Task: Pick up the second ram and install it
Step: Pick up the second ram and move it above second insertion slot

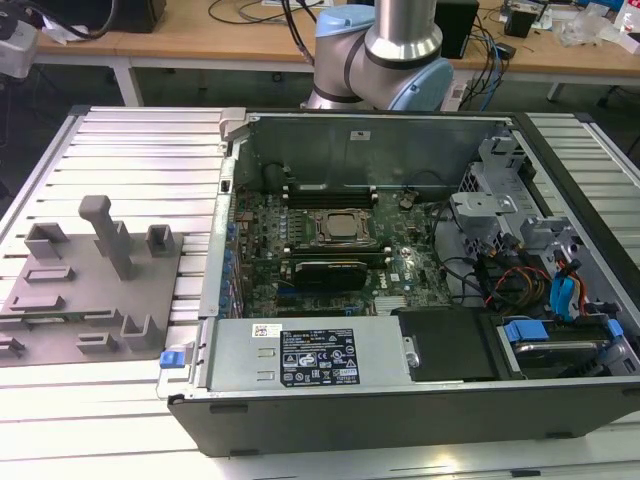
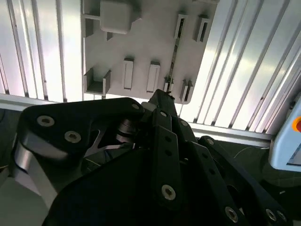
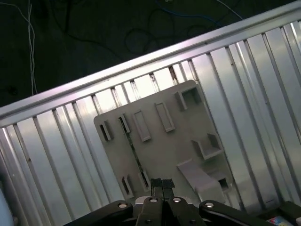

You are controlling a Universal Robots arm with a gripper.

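Above fixture (image 3: 162, 148), tool (image 3: 162, 182) (labels (image 1: 320, 366) on case (image 1: 400, 415))

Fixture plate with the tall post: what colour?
Plain grey fixture plate, no pattern; shows best in the exterior view.

Silver arm (image 1: 405, 25) with pale blue joint caps, black hand (image 3: 162, 183) studded with silver screws

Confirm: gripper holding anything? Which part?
Nothing held. The gripper hangs shut above the grey fixture, where the second ram stands on edge.
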